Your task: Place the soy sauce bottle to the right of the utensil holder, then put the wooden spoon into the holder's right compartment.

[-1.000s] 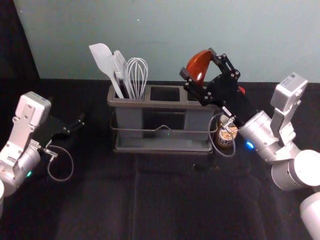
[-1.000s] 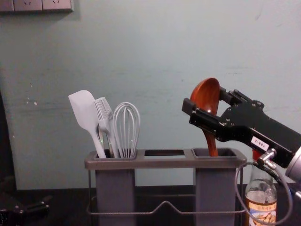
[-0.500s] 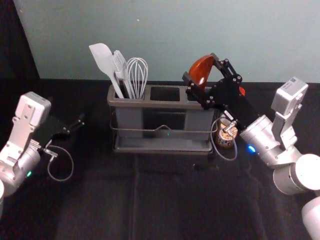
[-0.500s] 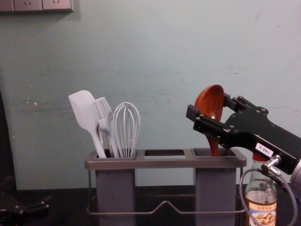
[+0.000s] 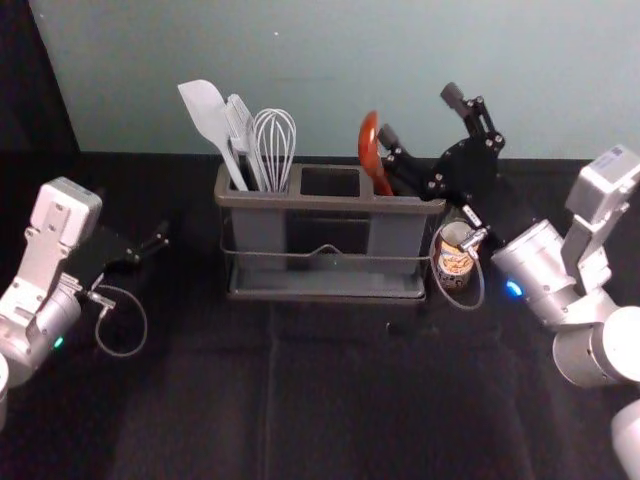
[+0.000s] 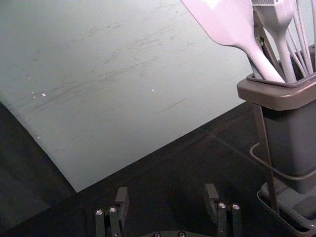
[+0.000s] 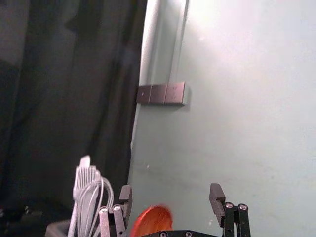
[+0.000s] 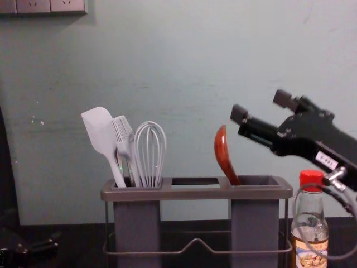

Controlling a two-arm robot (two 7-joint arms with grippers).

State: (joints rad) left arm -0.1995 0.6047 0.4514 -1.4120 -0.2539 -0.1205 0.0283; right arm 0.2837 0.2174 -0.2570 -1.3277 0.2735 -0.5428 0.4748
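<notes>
zero grip from the open black right hand (image 8: 261, 106) above the grey plastic holder (image 8: 195, 193); treat the glossy red-brown wooden spoon (image 8: 223, 156), leaning in its right compartment (image 8: 255, 223), as likely light, stiff and slippery, and pinch just under the bowl (image 8: 221, 143).

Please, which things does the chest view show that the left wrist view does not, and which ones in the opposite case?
From the chest view: the wooden spoon leaning in the right compartment, the soy sauce bottle right of the holder, the right gripper, open and apart from the spoon, and wall sockets.

From the left wrist view: the holder's bottom tray.

In both: the holder, spatula, brush, whisk and left gripper.
</notes>
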